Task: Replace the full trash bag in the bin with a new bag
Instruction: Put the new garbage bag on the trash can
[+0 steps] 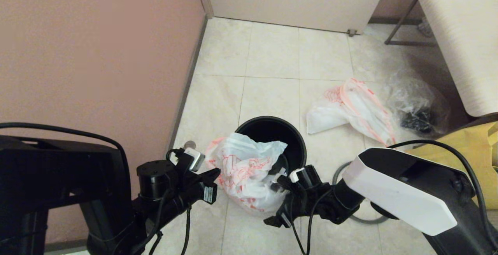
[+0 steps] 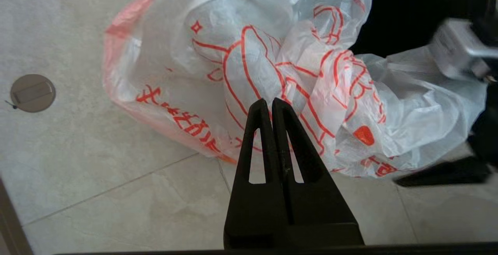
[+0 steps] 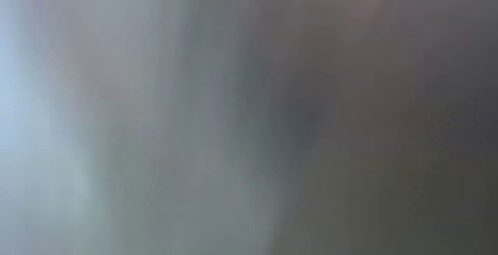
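White new bag (image 1: 245,169) with orange-red lettering; black bin (image 1: 290,138); beige floor tiles (image 1: 272,56).

Floor count, taken from the two tools: left gripper (image 1: 215,174) (image 2: 271,104) and right gripper (image 1: 281,181).

- Plastic bags: four.
  - The new bag (image 1: 245,171) (image 2: 249,72) lies between the two grippers.
  - The full trash bag (image 1: 352,109) lies well beyond the right gripper.
  - One clear crinkled bag (image 1: 418,103) and one yellow bag (image 1: 465,148) lie farther out on that same side.
- Bins: one. The bin (image 1: 290,134) stands just beyond the right gripper.
- Grey hoops: one. The hoop (image 1: 365,220) lies on the floor behind the right gripper.
- Round drain covers: one. The cover (image 1: 190,145) (image 2: 32,93) is near the left gripper.
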Controlling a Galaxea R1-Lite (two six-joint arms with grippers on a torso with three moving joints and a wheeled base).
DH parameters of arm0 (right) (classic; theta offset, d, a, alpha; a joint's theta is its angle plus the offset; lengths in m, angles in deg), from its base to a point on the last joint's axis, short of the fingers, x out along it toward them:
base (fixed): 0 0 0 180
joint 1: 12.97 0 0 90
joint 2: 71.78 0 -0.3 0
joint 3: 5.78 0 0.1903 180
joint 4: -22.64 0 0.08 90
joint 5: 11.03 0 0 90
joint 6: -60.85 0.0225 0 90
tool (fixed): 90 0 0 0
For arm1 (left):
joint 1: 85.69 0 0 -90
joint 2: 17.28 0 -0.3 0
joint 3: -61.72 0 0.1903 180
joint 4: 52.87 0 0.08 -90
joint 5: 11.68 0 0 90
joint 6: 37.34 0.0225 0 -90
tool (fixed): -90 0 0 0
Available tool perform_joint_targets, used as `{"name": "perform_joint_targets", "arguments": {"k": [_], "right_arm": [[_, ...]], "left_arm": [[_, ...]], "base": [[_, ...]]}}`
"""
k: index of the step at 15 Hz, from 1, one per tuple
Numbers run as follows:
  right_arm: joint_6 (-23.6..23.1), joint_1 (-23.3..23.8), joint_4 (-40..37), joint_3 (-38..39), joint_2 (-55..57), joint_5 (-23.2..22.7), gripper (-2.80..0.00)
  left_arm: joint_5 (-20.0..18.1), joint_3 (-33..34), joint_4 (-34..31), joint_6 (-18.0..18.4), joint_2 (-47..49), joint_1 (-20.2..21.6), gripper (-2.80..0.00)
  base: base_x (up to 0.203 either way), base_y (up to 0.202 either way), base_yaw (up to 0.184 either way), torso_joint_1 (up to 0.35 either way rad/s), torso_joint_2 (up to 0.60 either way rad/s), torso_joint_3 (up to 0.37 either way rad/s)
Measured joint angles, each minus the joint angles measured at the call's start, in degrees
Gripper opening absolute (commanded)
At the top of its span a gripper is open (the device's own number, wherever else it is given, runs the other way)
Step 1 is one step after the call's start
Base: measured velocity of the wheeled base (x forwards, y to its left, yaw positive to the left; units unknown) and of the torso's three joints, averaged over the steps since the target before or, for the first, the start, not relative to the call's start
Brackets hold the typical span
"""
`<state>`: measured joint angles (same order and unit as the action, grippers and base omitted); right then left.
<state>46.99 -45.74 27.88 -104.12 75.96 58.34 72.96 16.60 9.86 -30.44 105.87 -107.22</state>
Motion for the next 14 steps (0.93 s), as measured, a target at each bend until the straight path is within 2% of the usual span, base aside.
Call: {"name": "perform_joint_targets", "arguments": {"k": [4,5,9,14], "right_arm": [[0.06,0.00,1.26,-6.08,2.89,-0.22,0.00],[0.04,0.00,1.33,-6.64,3.42,-0.20,-2.80],[0.35,-0.39,1.37,-5.28,3.20,-0.17,-2.80],[2.85,-2.06,1.05,6.97,-4.58,-0.14,-2.80]], "left_arm": [[0.00,-0.13,-0.04,-0.02,0.13,0.01,-2.80],[-0.06,-0.15,-0.06,-0.03,0.20,0.01,-2.80],[-0.04,-0.37,-0.08,-0.07,0.37,0.09,-2.80],[0.02,-0.28,-0.02,-0.58,0.52,0.28,-2.80]], "base": [[0.000,0.000,0.000,0.000,0.00,0.000],[0.000,0.000,0.000,0.000,0.00,0.000],[0.000,0.000,0.000,0.000,0.00,0.000],[0.000,0.000,0.000,0.000,0.00,0.000]]}}
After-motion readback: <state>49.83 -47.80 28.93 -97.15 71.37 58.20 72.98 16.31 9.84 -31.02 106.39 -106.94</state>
